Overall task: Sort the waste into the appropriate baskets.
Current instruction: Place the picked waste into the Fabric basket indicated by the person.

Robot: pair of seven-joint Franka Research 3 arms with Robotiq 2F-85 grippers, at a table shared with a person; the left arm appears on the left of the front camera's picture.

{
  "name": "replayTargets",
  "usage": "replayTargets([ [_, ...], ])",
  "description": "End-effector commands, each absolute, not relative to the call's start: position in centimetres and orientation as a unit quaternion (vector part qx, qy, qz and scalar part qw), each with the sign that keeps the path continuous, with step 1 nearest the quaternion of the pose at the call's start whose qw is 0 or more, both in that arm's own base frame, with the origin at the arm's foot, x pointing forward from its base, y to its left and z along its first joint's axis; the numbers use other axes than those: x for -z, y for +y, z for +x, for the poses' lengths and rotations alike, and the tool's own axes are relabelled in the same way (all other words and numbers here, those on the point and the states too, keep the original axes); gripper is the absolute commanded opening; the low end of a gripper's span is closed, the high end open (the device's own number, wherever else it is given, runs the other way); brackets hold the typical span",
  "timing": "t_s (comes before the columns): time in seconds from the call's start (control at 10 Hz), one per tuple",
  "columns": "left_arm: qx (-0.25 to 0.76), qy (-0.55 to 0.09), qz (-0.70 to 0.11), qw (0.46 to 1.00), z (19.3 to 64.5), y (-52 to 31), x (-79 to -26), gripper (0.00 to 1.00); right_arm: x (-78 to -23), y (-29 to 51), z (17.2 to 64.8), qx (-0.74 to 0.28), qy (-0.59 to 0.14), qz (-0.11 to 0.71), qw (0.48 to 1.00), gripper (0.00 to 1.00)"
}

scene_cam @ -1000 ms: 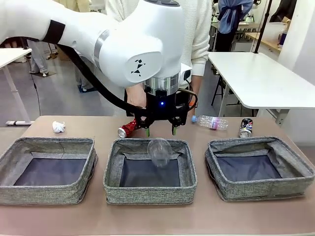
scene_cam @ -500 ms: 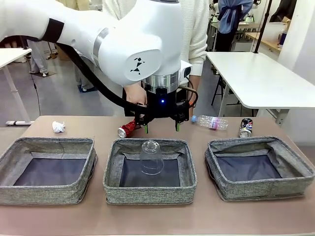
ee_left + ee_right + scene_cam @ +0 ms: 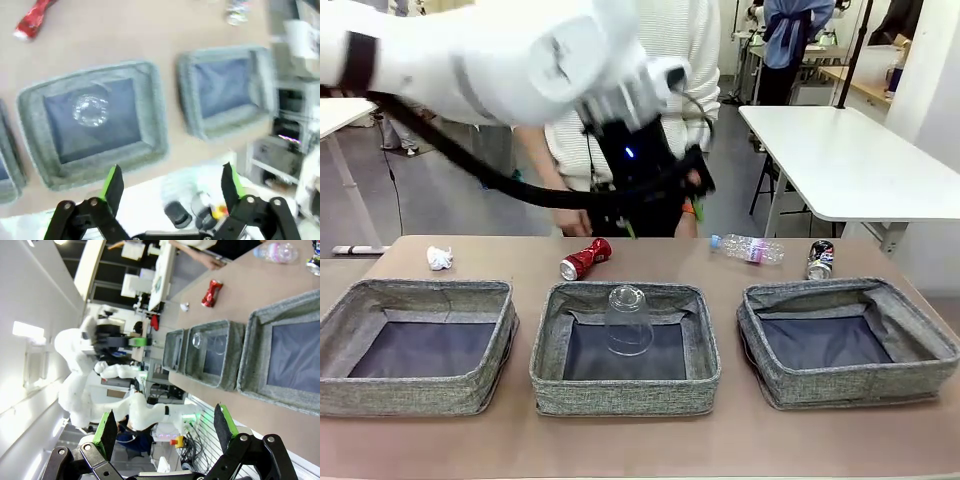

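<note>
Clear cup (image 3: 628,322) inverted in middle basket (image 3: 620,388)

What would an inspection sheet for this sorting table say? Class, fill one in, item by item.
Surface: brown table, three baskets in a row.
Job's things: cup stands in the middle basket; red can, bottle, dark can and paper wad lie behind the baskets.
Clutter: nothing seen.
Grippers: left gripper open, above the baskets, holding nothing; right gripper open, holding nothing.
Cables: black cable along the left arm.
Surroundings: person at the far side; white table beyond.
</note>
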State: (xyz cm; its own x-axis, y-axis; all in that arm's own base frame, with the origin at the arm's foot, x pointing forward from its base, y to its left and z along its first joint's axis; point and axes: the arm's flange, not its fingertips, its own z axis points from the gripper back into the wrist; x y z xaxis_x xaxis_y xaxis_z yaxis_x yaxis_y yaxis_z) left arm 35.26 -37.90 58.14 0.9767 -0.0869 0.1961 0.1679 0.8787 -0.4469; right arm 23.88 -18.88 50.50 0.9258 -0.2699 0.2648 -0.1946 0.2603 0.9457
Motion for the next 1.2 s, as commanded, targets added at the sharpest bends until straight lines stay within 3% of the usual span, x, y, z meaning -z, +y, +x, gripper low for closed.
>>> replayTargets([
  [0.0,0.158,-0.03,-0.344,0.925,34.7,-25.1,-59.4,1.0,-50.6,-18.9,23.9,0.014,-0.199,0.609,0.768,1.0],
  [0.5,0.084,-0.076,-0.494,0.862,32.2,-2.9,-57.4,1.0,-50.6,-18.9,23.9,0.014,-0.199,0.609,0.768,1.0],
  [0.7,0.079,-0.154,-0.554,0.815,27.1,5.3,-54.7,1.0,-50.6,-18.9,23.9,0.014,-0.199,0.609,0.768,1.0],
  [0.9,0.005,-0.239,-0.61,0.755,22.9,9.8,-51.0,1.0,-50.6,-18.9,23.9,0.014,-0.199,0.609,0.768,1.0],
  [1.0,0.055,-0.156,-0.549,0.819,26.8,7.0,-54.5,1.0,-50.6,-18.9,23.9,0.014,-0.199,0.609,0.768,1.0],
  [1.1,0.055,-0.156,-0.549,0.819,26.8,7.0,-54.5,1.0,-50.6,-18.9,23.9,0.014,-0.199,0.609,0.768,1.0],
])
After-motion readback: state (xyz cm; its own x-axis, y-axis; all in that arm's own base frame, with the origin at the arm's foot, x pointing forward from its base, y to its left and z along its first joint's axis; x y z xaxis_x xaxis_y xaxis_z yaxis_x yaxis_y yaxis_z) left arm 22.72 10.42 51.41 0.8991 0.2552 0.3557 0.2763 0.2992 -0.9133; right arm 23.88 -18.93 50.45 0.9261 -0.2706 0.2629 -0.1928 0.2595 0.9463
